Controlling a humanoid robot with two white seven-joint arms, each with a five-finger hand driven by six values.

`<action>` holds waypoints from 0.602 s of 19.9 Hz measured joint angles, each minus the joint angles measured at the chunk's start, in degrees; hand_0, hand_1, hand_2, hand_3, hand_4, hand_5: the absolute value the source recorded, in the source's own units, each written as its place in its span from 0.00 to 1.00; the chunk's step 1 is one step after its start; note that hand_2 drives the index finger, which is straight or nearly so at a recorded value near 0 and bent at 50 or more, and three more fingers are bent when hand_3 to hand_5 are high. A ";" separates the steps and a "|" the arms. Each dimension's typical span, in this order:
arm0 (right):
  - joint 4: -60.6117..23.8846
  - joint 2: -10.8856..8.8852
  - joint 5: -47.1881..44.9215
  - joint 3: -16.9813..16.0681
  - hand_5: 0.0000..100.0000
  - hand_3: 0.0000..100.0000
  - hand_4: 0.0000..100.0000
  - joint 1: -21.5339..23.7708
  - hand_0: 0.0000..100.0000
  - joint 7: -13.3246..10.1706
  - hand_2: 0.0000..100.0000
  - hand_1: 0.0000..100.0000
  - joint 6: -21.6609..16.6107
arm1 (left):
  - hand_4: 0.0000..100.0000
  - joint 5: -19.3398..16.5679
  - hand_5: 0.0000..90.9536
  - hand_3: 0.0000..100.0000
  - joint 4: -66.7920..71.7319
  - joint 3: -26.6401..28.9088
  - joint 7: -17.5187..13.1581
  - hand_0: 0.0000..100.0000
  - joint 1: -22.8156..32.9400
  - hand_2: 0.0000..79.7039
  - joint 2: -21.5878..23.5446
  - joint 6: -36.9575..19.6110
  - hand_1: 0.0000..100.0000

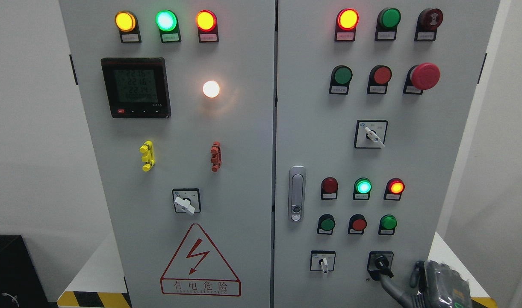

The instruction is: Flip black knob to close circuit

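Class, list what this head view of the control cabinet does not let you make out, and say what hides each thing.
- Black knob: partly covered by a finger of the right hand.
- Right hand: cut off by the bottom edge, so its grip is unclear.
- Meter screen: digits blurred.
- Button labels: too small to read.

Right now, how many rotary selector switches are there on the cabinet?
4: white-handled switch on the left door; white-handled one mid right door; small white one at bottom; black knob beside it, touched by the right hand.
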 measured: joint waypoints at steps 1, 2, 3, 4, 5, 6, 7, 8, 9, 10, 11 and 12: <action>-0.02 -0.04 -0.09 -0.03 0.73 0.91 0.73 -0.02 0.00 0.00 0.75 0.28 0.02 | 0.00 0.00 0.00 0.00 0.00 0.00 0.00 0.00 0.00 0.00 0.00 0.00 0.00; -0.02 -0.07 -0.16 -0.05 0.73 0.91 0.73 -0.07 0.00 0.01 0.75 0.28 0.02 | 0.00 0.00 0.00 0.00 0.00 0.00 0.00 0.00 0.00 0.00 0.00 0.00 0.00; -0.02 -0.12 -0.28 -0.05 0.73 0.91 0.73 -0.11 0.00 0.01 0.75 0.28 0.06 | 0.00 0.00 0.00 0.00 0.00 0.00 0.00 0.00 0.00 0.00 0.00 0.00 0.00; -0.03 -0.15 -0.34 -0.05 0.73 0.91 0.73 -0.14 0.00 0.02 0.75 0.27 0.06 | 0.00 0.00 0.00 0.00 0.00 0.00 0.00 0.00 0.00 0.00 0.00 0.00 0.00; -0.05 -0.20 -0.41 -0.08 0.73 0.91 0.73 -0.17 0.00 0.02 0.75 0.27 0.09 | 0.00 0.00 0.00 0.00 0.00 0.00 0.00 0.00 0.00 0.00 0.00 0.00 0.00; -0.07 -0.24 -0.48 -0.10 0.73 0.91 0.73 -0.19 0.00 0.02 0.75 0.27 0.09 | 0.00 0.00 0.00 0.00 0.00 0.00 0.00 0.00 0.00 0.00 0.00 0.00 0.00; -0.08 -0.26 -0.52 -0.12 0.73 0.91 0.73 -0.19 0.00 0.03 0.75 0.27 0.09 | 0.00 0.00 0.00 0.00 0.00 0.00 0.00 0.00 0.00 0.00 0.00 0.00 0.00; -0.09 -0.28 -0.55 -0.13 0.73 0.91 0.73 -0.21 0.00 0.04 0.75 0.27 0.09 | 0.00 0.00 0.00 0.00 0.00 0.00 0.00 0.00 0.00 0.00 0.00 0.00 0.00; -0.10 -0.31 -0.59 -0.14 0.73 0.91 0.73 -0.22 0.00 0.04 0.75 0.27 0.09 | 0.00 0.00 0.00 0.00 0.00 0.00 0.00 0.00 0.00 0.00 0.00 0.00 0.00; -0.12 -0.34 -0.64 -0.14 0.73 0.91 0.73 -0.23 0.00 0.05 0.75 0.27 0.09 | 0.00 0.00 0.00 0.00 0.00 0.00 0.00 0.00 0.00 0.00 0.00 0.00 0.00; -0.15 -0.36 -0.68 -0.14 0.73 0.91 0.73 -0.23 0.00 0.05 0.75 0.27 0.09 | 0.00 0.00 0.00 0.00 0.00 0.00 0.00 0.00 0.00 0.00 0.00 0.00 0.00; -0.17 -0.37 -0.72 -0.15 0.73 0.91 0.73 -0.23 0.00 0.06 0.75 0.27 0.09 | 0.00 0.00 0.00 0.00 0.00 0.00 0.00 0.00 0.00 0.00 0.00 0.00 0.00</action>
